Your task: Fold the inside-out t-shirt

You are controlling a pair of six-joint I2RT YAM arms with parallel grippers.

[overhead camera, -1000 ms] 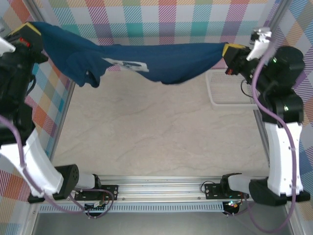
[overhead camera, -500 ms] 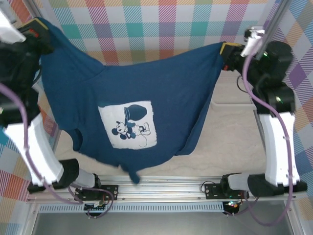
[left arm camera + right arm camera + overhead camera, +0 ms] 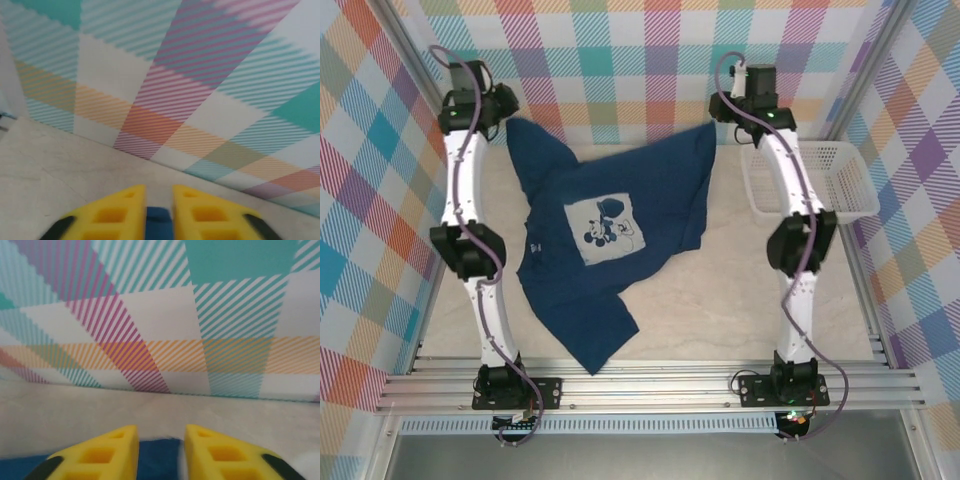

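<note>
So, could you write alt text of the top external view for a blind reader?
A dark navy blue cloth t-shirt with a white print lies spread on the pale table, the left gripper and right gripper at its far corners. A white plastic basket stands at right.

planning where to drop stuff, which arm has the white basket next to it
The right arm: the white basket sits at its outer side. The left arm has the t-shirt beside it but no basket.
</note>
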